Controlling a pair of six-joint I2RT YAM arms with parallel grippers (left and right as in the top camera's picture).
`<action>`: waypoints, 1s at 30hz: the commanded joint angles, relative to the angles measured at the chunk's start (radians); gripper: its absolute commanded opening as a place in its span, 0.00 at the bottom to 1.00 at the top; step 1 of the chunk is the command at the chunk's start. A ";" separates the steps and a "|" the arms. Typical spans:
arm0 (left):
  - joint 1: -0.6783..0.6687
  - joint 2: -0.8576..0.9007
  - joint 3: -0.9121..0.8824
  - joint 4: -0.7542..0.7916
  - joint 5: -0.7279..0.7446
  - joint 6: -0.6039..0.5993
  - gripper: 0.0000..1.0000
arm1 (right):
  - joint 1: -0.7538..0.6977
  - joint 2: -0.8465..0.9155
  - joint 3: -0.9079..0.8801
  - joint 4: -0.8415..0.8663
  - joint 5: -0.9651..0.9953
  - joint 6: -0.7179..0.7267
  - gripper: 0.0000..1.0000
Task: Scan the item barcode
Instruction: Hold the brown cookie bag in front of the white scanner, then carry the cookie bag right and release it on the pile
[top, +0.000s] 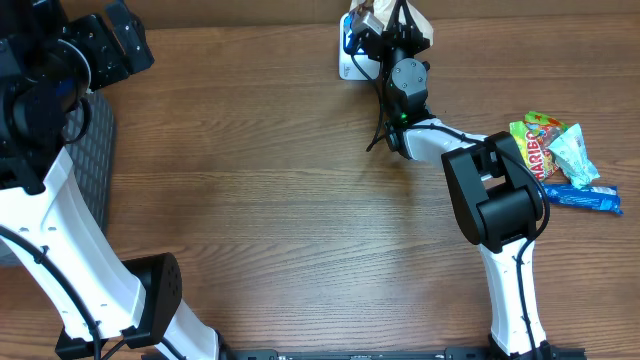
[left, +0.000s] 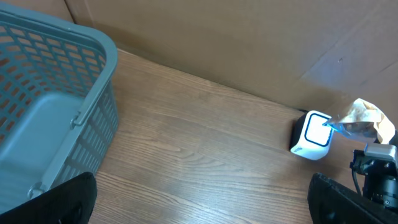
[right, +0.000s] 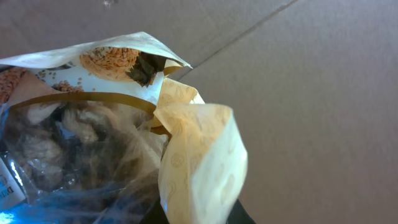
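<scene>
White-and-black left robot arm (top: 60, 230) rising from the near table edge and reaching toward the far left corner, its black two-finger left gripper (left: 205, 205) holding its jaws spread wide, white-and-black right robot arm (top: 500, 200) stretching forward to the far edge, its black right gripper (top: 385, 30) clamping with jaws nearly together.

We see the scanner (top: 348, 58), a small white box with rounded corners and a blue-lit window, standing upright on the surface (top: 260, 180). The bag (top: 368, 20) is a crinkled snack pack. It has cream patterned paper at the top, a gold band and a clear panel with brownish pieces behind it. It hangs tilted just beside the scanner's lit face, pinched in the right claw (top: 388, 32). Blue light falls on the bag's clear lower corner. We cannot make out a barcode.
</scene>
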 joint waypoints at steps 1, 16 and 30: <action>0.004 0.005 0.003 0.002 -0.012 -0.006 1.00 | 0.000 0.005 0.033 0.006 -0.007 0.027 0.04; 0.004 0.005 0.003 0.002 -0.012 -0.006 1.00 | 0.071 0.005 0.033 0.010 0.153 0.027 0.04; 0.004 0.005 0.003 0.002 -0.012 -0.006 1.00 | 0.275 -0.220 0.033 -0.301 0.393 0.252 0.03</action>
